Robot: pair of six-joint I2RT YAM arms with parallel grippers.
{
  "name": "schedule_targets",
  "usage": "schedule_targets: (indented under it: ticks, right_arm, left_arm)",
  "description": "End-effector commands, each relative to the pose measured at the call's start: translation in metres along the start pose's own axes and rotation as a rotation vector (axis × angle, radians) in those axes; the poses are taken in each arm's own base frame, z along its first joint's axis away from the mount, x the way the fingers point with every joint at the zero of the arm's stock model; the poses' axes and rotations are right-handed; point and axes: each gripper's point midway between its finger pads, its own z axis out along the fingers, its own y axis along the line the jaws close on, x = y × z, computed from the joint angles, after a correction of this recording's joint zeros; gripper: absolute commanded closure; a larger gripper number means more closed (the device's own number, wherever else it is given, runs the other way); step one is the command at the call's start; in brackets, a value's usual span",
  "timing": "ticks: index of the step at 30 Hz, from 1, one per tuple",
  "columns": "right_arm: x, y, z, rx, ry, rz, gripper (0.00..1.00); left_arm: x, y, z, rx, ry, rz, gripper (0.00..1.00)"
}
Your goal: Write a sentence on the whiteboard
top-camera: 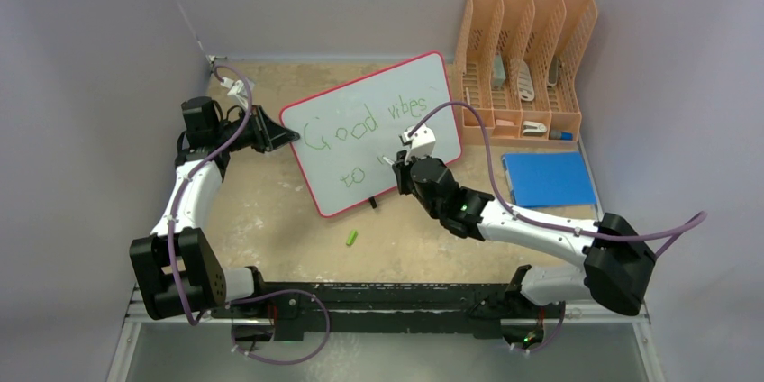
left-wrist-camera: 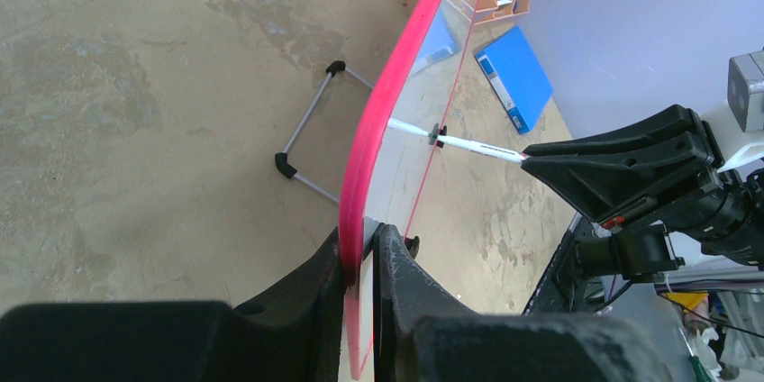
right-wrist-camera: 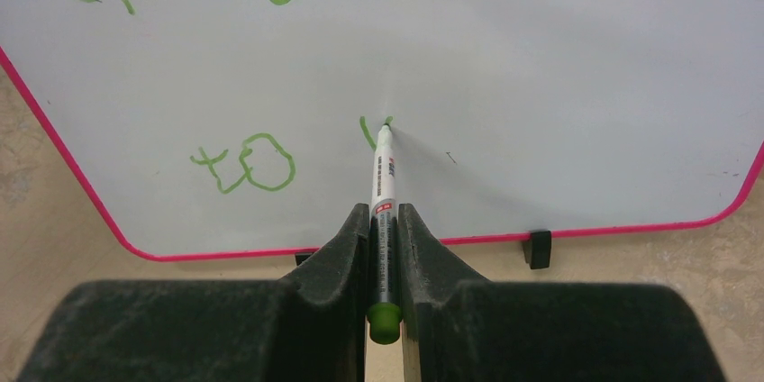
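Your right gripper is pinched around the barrel of a green marker. Your left gripper is pressed together on the red rim of the whiteboard, clamping its edge at 9 o'clock in the top view and holding it propped up on the table.

The whiteboard sits mid-table, its long axis running from 8 o'clock up to 2 o'clock in that view. The sentence so far reads "Good vibes" on the upper line and "to" on the lower one.

From the right wrist, the marker's long axis points straight to 12 o'clock and its tip appears to touch the board. A short fresh green stroke sits just at 11 o'clock of the tip, with "to" off at 9 o'clock. Bare board lies toward 3 o'clock, so I judge the rest of the word has to travel that way. The right arm is the one placed to do it.

From above, the right gripper sits just right of the new stroke and the space after "to". The wrist view crops the upper line at 12 o'clock. You cannot tell how hard the tip presses.

A small green cap lies on the table at 6 o'clock of the board, well apart from both grippers.
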Motion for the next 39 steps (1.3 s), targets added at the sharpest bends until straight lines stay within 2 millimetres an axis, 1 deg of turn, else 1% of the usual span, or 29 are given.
schedule_targets:
  ticks: [1, 9, 21, 39]
  right_arm:
    - [-0.010, -0.001, -0.002, 0.010, -0.022, 0.025, 1.00]
    - [-0.008, -0.006, -0.004, 0.025, -0.021, 0.021, 1.00]
    - [0.001, -0.001, -0.006, -0.009, 0.008, 0.019, 1.00]
    - [0.014, 0.001, -0.005, -0.023, 0.046, 0.011, 1.00]
  left_arm:
    - [-0.007, 0.006, 0.000, -0.047, -0.019, 0.029, 1.00]
    - [-0.006, 0.007, 0.000, -0.048, -0.017, 0.026, 1.00]
    - [-0.006, 0.007, 0.000, -0.048, -0.018, 0.026, 1.00]
    - [-0.006, 0.007, 0.000, -0.049, -0.019, 0.027, 1.00]
